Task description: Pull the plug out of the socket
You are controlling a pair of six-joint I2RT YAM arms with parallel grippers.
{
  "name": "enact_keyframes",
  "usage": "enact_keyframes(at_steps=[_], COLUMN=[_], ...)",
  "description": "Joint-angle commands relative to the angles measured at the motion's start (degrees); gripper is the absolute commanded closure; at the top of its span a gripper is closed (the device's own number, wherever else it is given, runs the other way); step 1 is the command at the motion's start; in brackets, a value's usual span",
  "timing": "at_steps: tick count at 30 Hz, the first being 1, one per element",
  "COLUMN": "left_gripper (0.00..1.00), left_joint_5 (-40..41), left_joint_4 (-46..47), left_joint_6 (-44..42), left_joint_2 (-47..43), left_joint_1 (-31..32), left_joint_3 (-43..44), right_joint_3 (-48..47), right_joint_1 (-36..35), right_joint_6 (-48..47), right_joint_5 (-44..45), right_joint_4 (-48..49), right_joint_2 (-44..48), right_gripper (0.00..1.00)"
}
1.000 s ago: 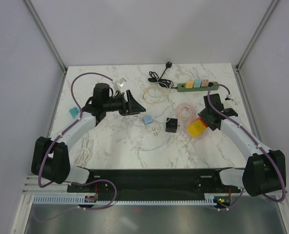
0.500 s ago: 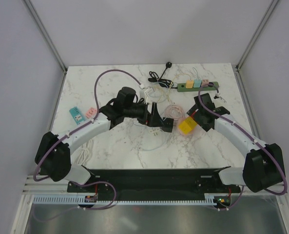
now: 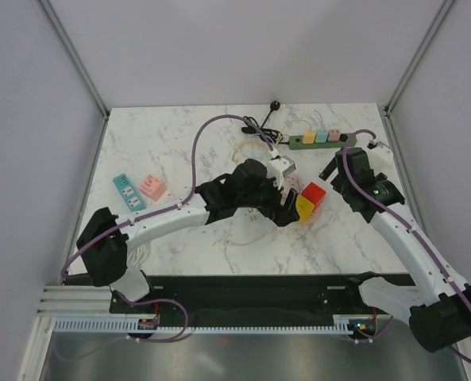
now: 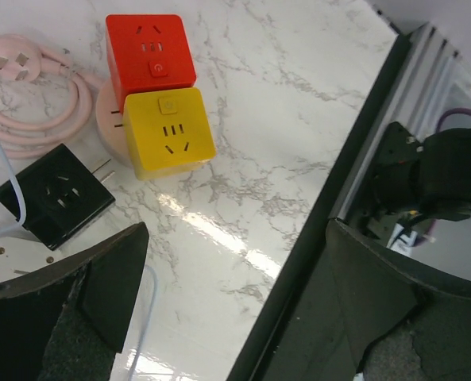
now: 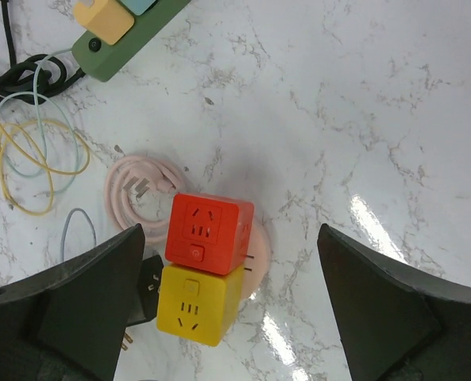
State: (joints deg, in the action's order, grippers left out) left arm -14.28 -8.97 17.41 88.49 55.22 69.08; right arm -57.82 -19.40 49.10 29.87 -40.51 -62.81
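Near the table's middle, the red cube (image 5: 209,232) sat pressed against the yellow cube (image 5: 195,311), apparently plugged together (both atop a pink disc (image 5: 259,248)). The left gripper (image 4: 235,274) and right gripper (image 5: 227,274) hung released, holding nothing. The approach seemed in hand; next, each would need to clamp one cube. No container showed.

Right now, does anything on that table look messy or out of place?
Yes: the red cube and yellow cube sit pressed together, half on a pink disc, and loose cables lie tangled beside the green power strip.
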Motion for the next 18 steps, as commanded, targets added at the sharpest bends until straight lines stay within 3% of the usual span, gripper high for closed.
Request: enact_keyframes(at_steps=[1,6,10,18], left_gripper=[0.0,0.0,0.0,0.0], left_joint_5=[10.94,11.65,11.38,12.79], left_joint_4=[1.5,1.24,1.15,0.62], left_joint_6=[-6.77,-8.44,-8.97,-11.17], left_joint_2=[4.31,12.58,17.59,25.23], left_joint_1=[2.08,2.35,2.61,3.22], left_joint_3=[2.99,8.42,12.56,18.19], right_joint_3=[-0.54,5.87,10.53,16.51], right_joint_1=[1.9,8.75,16.12,19.05], right_joint_6=[-4.62,-6.91,-9.72,-12.71], right_joint_5=[0.38,-7.44,-20.16,-34.17], right_joint_4=[-2.56,1.3,4.73,13.17], right_joint_2=[3.2,7.17,6.91,8.04], right_gripper=[0.02,0.02,0.02,0.03])
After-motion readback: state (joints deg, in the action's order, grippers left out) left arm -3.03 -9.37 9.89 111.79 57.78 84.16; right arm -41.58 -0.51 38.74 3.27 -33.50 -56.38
